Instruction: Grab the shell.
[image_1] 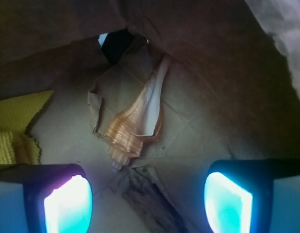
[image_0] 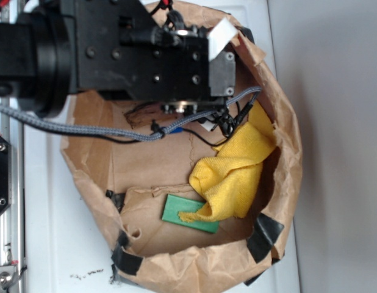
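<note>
In the wrist view the shell (image_1: pixel 135 121), orange, cream and tan striped, lies on the brown paper floor with its blunt spire towards me and its long pointed end away. My gripper (image_1: pixel 147 199) is open, its two glowing pads (image_1: pixel 67 206) wide apart, and hangs above and just short of the shell, over a brown bark-like wood piece (image_1: pixel 147 201). Nothing is between the pads. In the exterior view the black gripper body (image_0: pixel 182 67) hangs over the back of the paper bag; the shell is hidden under it.
The brown paper bag (image_0: pixel 280 110) has high crumpled walls all round, with black tape patches (image_0: pixel 265 235) at the front. A yellow cloth (image_0: pixel 234 177) lies right of centre, also at the wrist view's left (image_1: pixel 16 128). A green block (image_0: pixel 188 213) lies partly under it. The wood piece shows beside the gripper (image_0: pixel 143 113).
</note>
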### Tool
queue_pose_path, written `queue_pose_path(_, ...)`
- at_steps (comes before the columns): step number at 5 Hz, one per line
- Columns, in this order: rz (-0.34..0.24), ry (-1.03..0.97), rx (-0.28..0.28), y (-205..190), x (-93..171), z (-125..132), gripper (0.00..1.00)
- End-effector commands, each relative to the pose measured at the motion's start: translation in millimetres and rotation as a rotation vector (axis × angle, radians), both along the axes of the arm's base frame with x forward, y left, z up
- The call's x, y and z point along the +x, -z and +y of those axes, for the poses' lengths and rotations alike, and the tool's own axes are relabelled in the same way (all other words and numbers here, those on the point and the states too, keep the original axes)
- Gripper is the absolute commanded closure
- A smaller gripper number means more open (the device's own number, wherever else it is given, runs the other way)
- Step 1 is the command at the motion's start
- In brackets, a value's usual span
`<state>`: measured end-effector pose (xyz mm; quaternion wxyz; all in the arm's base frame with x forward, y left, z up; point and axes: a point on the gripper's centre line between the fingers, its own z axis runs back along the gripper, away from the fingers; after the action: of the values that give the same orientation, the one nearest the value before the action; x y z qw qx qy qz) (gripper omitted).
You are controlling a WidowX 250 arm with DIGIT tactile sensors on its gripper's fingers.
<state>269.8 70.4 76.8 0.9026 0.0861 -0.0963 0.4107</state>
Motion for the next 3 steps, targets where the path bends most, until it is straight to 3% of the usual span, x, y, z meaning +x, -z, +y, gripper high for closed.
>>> queue_pose_path(1, -0.065, -0.055, -0.002, 4, 1, 10, 0.00)
queue_pose_path(3, -0.060, 0.025, 0.074, 37, 18, -6, 0.00)
